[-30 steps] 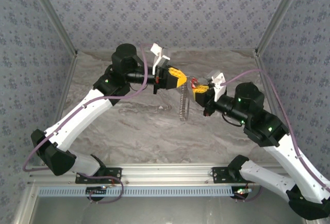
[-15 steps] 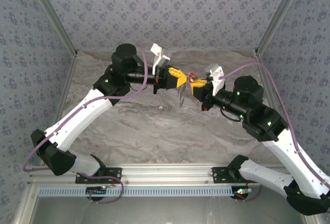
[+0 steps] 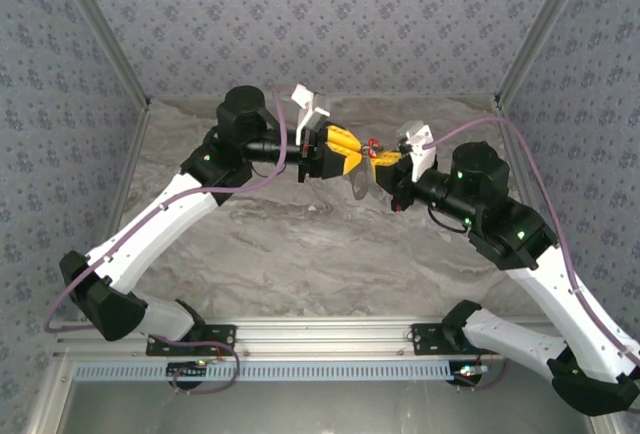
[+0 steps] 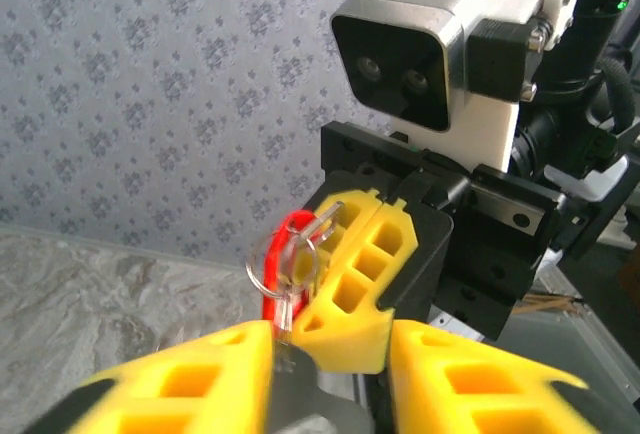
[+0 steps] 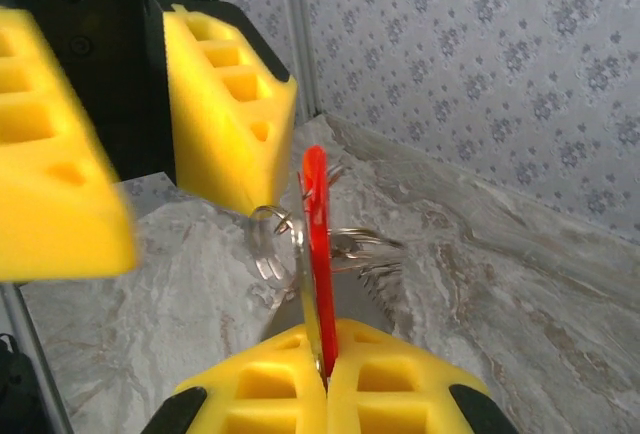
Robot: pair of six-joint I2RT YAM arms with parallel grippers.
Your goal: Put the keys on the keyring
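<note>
Right hand (image 5: 325, 354) clamped on red keyring clip, metal rings alongside, left hand (image 3: 357, 153) part-open, gripping nothing

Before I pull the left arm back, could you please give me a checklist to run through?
1. Grip of the right tool on the red keyring clip: ok, shut on it.
2. Jaws of the left tool apart: ok.
3. The metal rings at the keyring clip: ok.
4. Key threaded fully through the keyring: cannot tell.
5. Keyring free of the left fingers: cannot tell, they are very close.
</note>
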